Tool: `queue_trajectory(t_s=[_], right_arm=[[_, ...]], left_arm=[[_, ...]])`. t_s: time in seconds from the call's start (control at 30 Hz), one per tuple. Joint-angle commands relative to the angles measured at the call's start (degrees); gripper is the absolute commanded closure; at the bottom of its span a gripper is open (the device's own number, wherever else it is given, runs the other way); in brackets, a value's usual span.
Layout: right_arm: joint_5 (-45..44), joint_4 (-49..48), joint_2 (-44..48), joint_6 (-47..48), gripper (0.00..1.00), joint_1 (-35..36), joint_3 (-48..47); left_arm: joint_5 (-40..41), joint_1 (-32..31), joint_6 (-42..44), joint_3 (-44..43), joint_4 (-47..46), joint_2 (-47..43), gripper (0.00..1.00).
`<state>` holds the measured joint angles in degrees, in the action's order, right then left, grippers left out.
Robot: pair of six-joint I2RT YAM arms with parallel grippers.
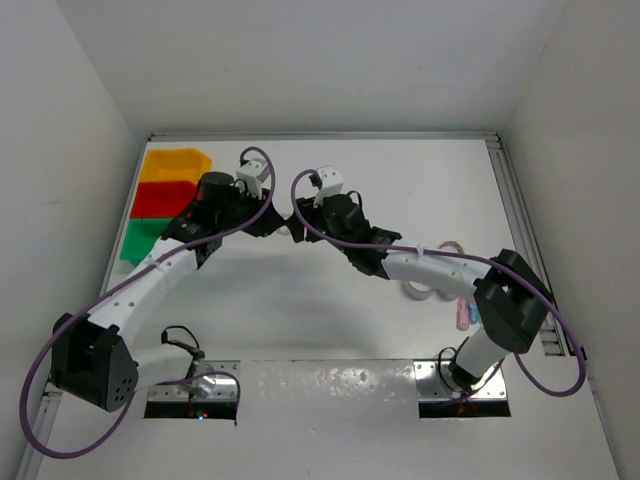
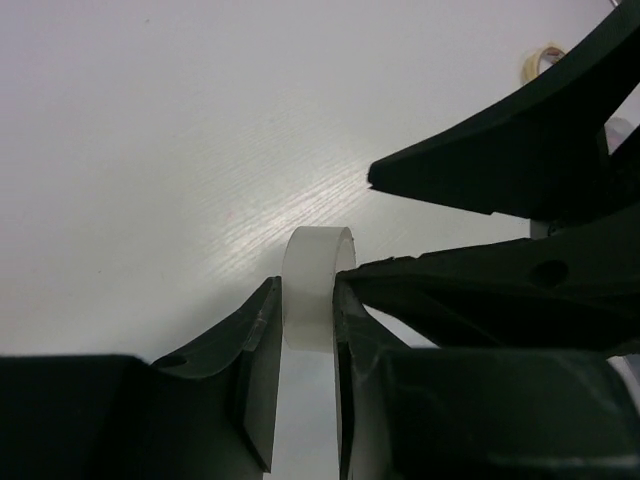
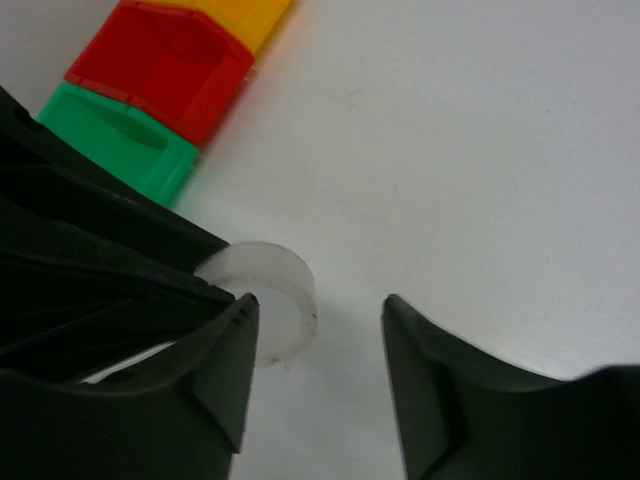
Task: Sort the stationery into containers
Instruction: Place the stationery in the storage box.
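Left gripper [image 1: 268, 220] and right gripper [image 1: 298, 228] meet tip to tip mid-table in the top view. The yellow bin [image 1: 176, 160], red bin [image 1: 160, 197] and green bin [image 1: 138, 240] sit at 10 o'clock, the spare rolls [image 1: 421, 290] and sticks [image 1: 464, 316] at 4 o'clock.

Left wrist: the left gripper pinches a white tape roll [image 2: 318, 262] on edge.

Right wrist: the right gripper's jaws are spread, with the roll against the 9 o'clock finger.

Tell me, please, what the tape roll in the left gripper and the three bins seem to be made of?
The tape roll looks like translucent plastic film, milky and matte. The green bin, red bin and yellow bin are likely moulded plastic: smooth, evenly coloured, rounded rims.
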<state>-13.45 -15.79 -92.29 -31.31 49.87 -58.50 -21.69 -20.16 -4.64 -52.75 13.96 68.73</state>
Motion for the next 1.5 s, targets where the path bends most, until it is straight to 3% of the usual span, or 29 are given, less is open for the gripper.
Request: queue_trajectory(t_s=[0.0,0.13,0.27,0.4,0.57,0.8,1.03,1.47], right_arm=[[1.15,-3.9,2.29,1.16,0.41,-0.91,-0.13],[-0.17,-3.19,4.39,1.25,0.35,-2.05,2.33],[-0.61,-3.37,6.59,1.95,0.34,-3.19,5.32],[-0.17,-2.76,7.74,2.57,0.34,-4.25,7.96],[0.97,-2.67,8.44,3.19,0.34,-5.57,10.07],[2.64,-2.31,8.01,2.84,0.34,-6.8,10.42],[2.73,-1.44,7.3,1.17,0.34,-6.89,10.6],[1.5,1.46,6.25,0.55,0.34,-6.8,9.28]], left_arm=[[3.93,2.22,0.78,-3.67,1.51,0.79,1.0],[7.1,8.1,1.22,-7.71,5.46,2.98,1.0],[6.84,18.38,1.13,-16.38,12.73,7.9,1.0],[2.55,33.04,1.3,-25.89,18.99,18.51,1.0],[2.18,41.42,4.11,-29.86,19.89,24.78,1.0],[5.79,44.24,13.07,-32.5,15.4,31.1,1.0],[4.29,45.39,14.4,-37.51,13.72,37.35,1.0],[3.24,45.92,18.62,-32.86,12.15,41.48,1.0]])
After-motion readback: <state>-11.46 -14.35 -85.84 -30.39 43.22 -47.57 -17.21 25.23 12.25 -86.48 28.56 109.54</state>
